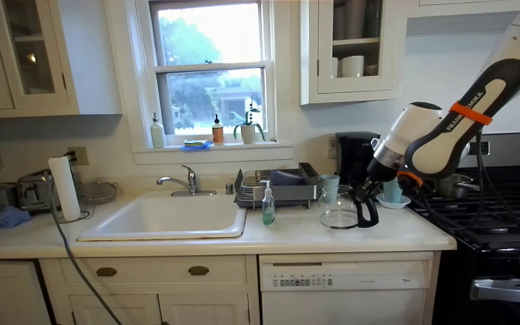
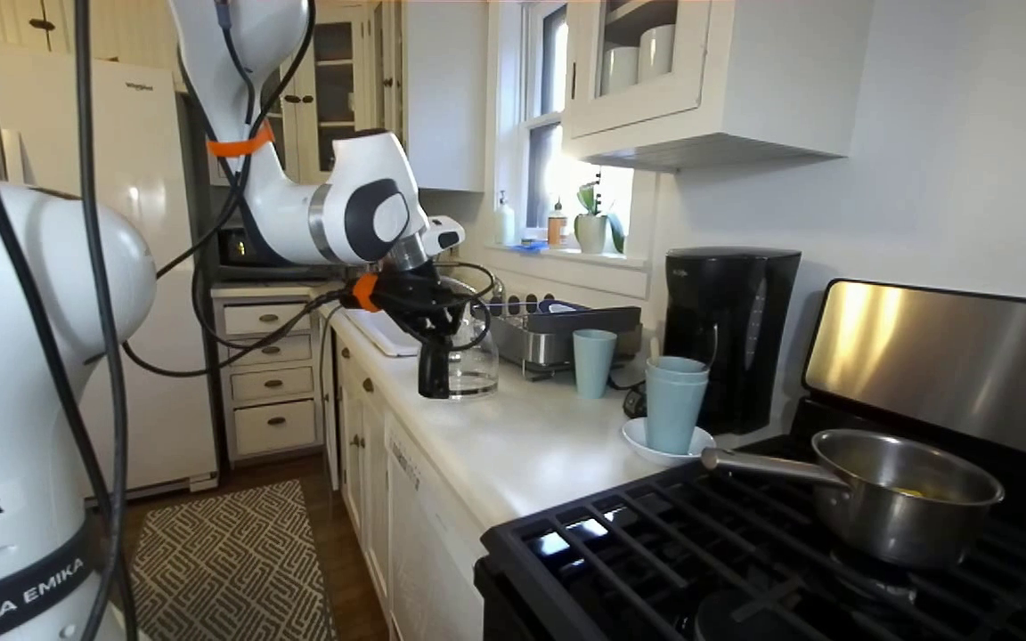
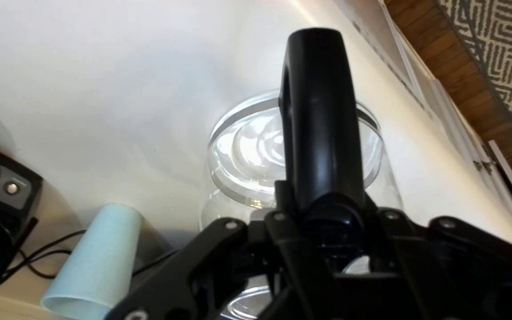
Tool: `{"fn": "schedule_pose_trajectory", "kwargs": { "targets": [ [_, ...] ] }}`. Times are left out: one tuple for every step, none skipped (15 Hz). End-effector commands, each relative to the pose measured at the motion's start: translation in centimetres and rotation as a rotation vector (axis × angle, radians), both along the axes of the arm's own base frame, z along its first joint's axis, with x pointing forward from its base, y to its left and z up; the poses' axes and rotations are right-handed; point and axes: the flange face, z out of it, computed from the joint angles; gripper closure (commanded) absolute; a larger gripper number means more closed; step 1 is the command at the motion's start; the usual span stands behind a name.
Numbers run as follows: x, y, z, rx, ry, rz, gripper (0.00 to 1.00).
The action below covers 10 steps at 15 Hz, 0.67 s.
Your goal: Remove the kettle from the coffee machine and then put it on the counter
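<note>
On or just above the table (image 1: pixel 404 231), you held the roughly upright kettle (image 2: pixel 474 367) with your tool (image 3: pixel 325 195) clamped on its black handle (image 3: pixel 320 120), which ran downward, while the glass body (image 1: pixel 339 215) lay toward the sink (image 1: pixel 165 212), contact beneath unclear.

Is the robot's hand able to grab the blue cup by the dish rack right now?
Probably not: the gripper looks closed on the handle of the kettle, so it would likely need to let go before taking the blue cup.

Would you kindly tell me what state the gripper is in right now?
Gripper: closed, holding the glass coffee pot by its black handle.
</note>
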Motion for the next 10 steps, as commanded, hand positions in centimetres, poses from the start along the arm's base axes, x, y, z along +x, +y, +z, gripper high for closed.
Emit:
{"fn": "schedule_pose_trajectory", "kwargs": {
  "targets": [
    [0.0, 0.4, 0.8, 0.016, -0.011, 0.015, 0.67],
    [0.0, 0.6, 1.3, 0.028, -0.018, 0.023, 0.67],
    [0.0, 0.6, 1.7, 0.034, -0.023, 0.026, 0.67],
    [-0.1, 0.5, 1.9, 0.037, -0.026, 0.025, 0.67],
    [-0.2, 0.3, 1.9, 0.039, -0.026, 0.023, 0.67],
    [-0.3, 0.3, 1.8, 0.039, -0.024, 0.022, 0.67],
    [-0.4, 0.2, 1.7, 0.039, -0.021, 0.022, 0.67],
    [-0.4, 0.3, 1.6, 0.039, -0.02, 0.023, 0.67],
    [-0.5, 0.3, 1.6, 0.039, -0.019, 0.023, 0.67],
    [0.1, 0.5, 2.0, 0.022, -0.027, 0.047, 0.92]
  ]
}}
